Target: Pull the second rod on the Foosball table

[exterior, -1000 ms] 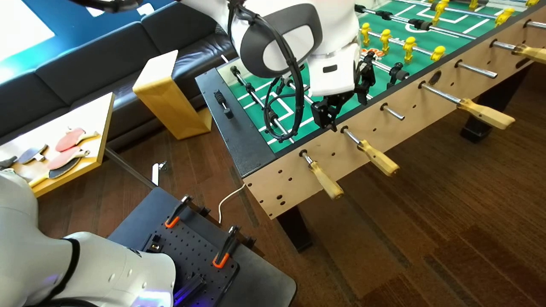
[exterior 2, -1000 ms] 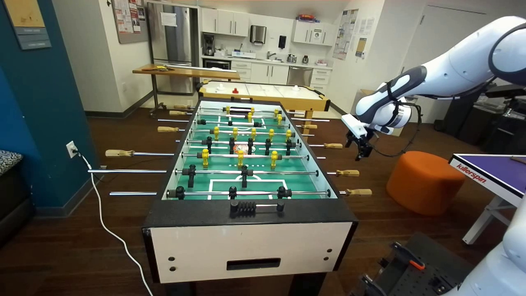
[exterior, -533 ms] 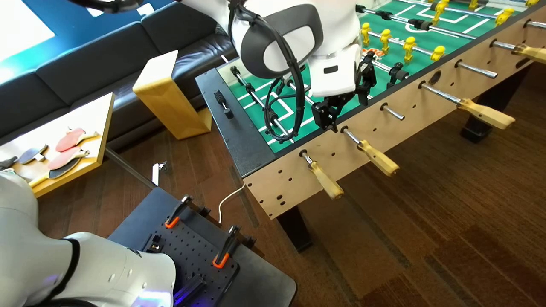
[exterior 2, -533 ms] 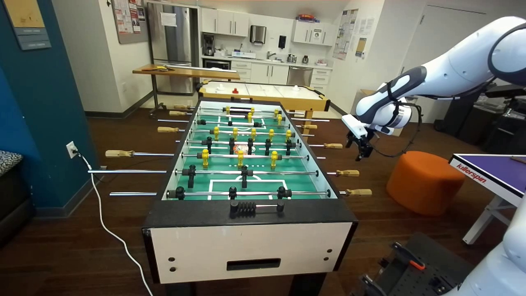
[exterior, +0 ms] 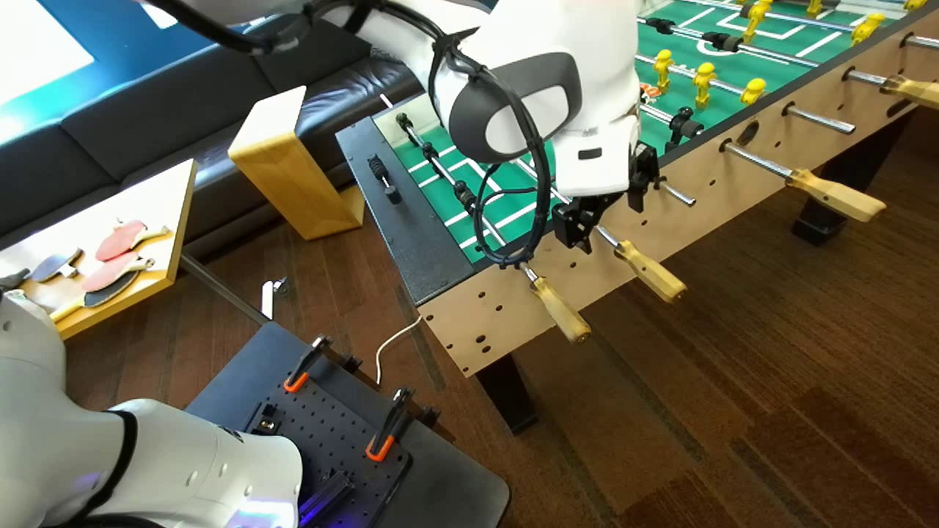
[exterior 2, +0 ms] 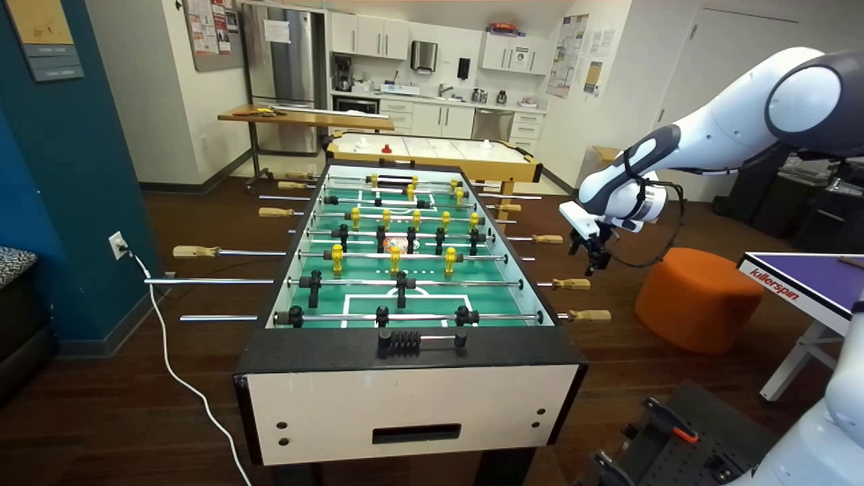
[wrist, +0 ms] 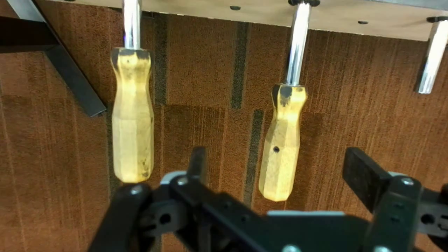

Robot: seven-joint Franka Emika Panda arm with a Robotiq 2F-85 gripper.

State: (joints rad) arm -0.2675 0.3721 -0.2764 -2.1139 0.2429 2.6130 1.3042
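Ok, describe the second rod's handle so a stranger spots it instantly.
Find the foosball table. From the end nearest the orange-tipped clamps, count to the second wooden handle. In the wrist view it lies between the first handle and a bare rod, and alone shows a round dark hole midway.

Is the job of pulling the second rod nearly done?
Done: the black two-fingered claw is open, seemingly above the second shiny metal rod. In hand: the aim, with that rod's pale yellow, faceted wooden handle showing in the claw's gap, unheld. Left: gripping, then pulling.
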